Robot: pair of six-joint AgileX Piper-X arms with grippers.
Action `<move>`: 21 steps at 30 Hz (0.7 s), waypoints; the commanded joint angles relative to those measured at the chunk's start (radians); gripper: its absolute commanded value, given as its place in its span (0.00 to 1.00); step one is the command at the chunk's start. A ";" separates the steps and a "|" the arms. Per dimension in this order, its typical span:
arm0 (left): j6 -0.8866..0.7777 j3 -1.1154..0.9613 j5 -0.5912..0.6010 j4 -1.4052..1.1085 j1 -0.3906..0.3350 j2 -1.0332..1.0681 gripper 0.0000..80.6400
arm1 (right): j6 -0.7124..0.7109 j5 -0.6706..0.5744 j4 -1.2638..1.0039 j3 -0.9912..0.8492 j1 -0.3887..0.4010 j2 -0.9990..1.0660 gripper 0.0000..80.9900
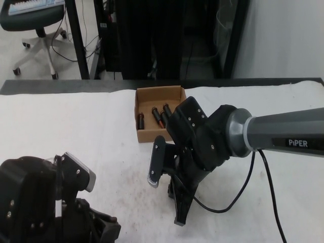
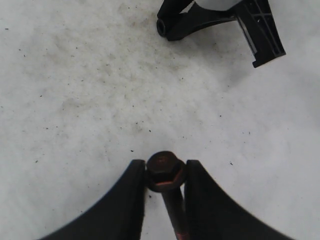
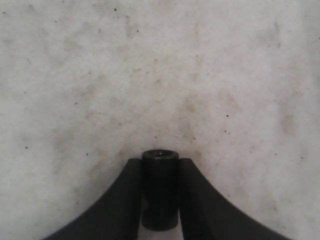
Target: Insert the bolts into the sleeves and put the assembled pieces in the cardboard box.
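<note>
Left gripper (image 2: 165, 169): closed on the bolt, one finger on each side, just behind the head.
Bolt (image 2: 172, 205): dark with a reddish tinge, hex head out past the fingertips, shank running back between the fingers; over the cloth.
Right gripper (image 3: 160, 166): clamped on the sleeve, a finger pressed to each side.
Sleeve (image 3: 160, 192): short black tube, open end facing away from the wrist, level with the fingertips; over a brown-stained patch of cloth.
Bolt and sleeve: apart, each in its own gripper, not joined.
Box (image 1: 148, 135): brown cardboard, open-topped, on the cloth toward the far side of the bench, about mid-width.
Pieces (image 1: 157, 116): four dark ones lying inside the box, reddish at the ends.
Right arm (image 1: 283, 134): in from the right of the high view, wrist bent down over the cloth just in front of the box, hiding the box's near right corner.
Left arm (image 1: 35, 197): low at the near left corner of the high view, well apart from the box.
Cloth (image 1: 76, 121): white, speckled and stained, spread over the bench (image 1: 50, 85).
Cable (image 1: 268, 182): black, looping from the right arm across the cloth.
Chair (image 1: 35, 25): on the floor beyond the bench, far left.
</note>
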 commanded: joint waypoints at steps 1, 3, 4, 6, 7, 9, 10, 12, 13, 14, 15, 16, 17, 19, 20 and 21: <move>0.001 -0.010 0.003 -0.004 0.003 -0.001 0.00 | -0.008 0.015 0.043 0.001 0.000 0.010 0.28; 0.001 -0.010 0.003 -0.004 0.003 -0.001 0.00 | -0.036 0.015 0.071 0.001 0.000 0.010 0.32; 0.001 -0.010 0.003 -0.004 0.003 -0.001 0.00 | -0.042 0.021 0.081 0.001 0.000 0.010 0.34; 0.001 -0.010 0.003 -0.004 0.003 -0.001 0.00 | -0.043 0.033 0.085 0.001 0.000 0.010 0.36; 0.001 -0.010 0.003 -0.004 0.003 -0.001 0.00 | -0.043 0.043 0.085 0.001 0.000 0.010 0.36; 0.001 -0.010 0.003 -0.004 0.003 -0.001 0.00 | -0.049 0.043 0.085 0.001 0.000 0.010 0.36; 0.001 -0.010 0.003 -0.004 0.003 -0.001 0.00 | -0.049 0.043 0.085 0.001 0.000 0.010 0.36; 0.001 -0.010 0.003 -0.004 0.003 -0.001 0.00 | -0.049 0.043 0.085 0.001 0.000 0.010 0.36; 0.001 -0.010 0.003 -0.004 0.003 -0.001 0.00 | -0.049 0.043 0.085 0.001 0.000 0.010 0.36; 0.001 -0.010 0.003 -0.004 0.003 -0.001 0.00 | -0.049 0.043 0.085 0.001 0.000 0.010 0.35; 0.001 -0.010 0.003 -0.004 0.003 -0.001 0.00 | -0.049 0.043 0.085 0.001 0.000 0.010 0.32; 0.001 -0.010 0.003 -0.004 0.003 -0.001 0.00 | -0.049 0.043 0.085 0.001 0.000 0.010 0.29; 0.001 -0.010 0.003 -0.004 0.003 -0.001 0.00 | -0.049 0.043 0.085 0.001 0.000 0.010 0.25; 0.001 -0.010 0.003 -0.004 0.003 -0.001 0.00 | -0.049 0.039 0.085 0.001 0.000 0.010 0.15; 0.001 -0.010 0.003 -0.004 0.003 -0.001 0.00 | -0.049 0.039 0.085 0.001 0.000 0.010 0.11; 0.001 -0.010 0.003 -0.004 0.003 -0.001 0.00 | -0.049 0.039 0.085 0.001 0.000 0.010 0.06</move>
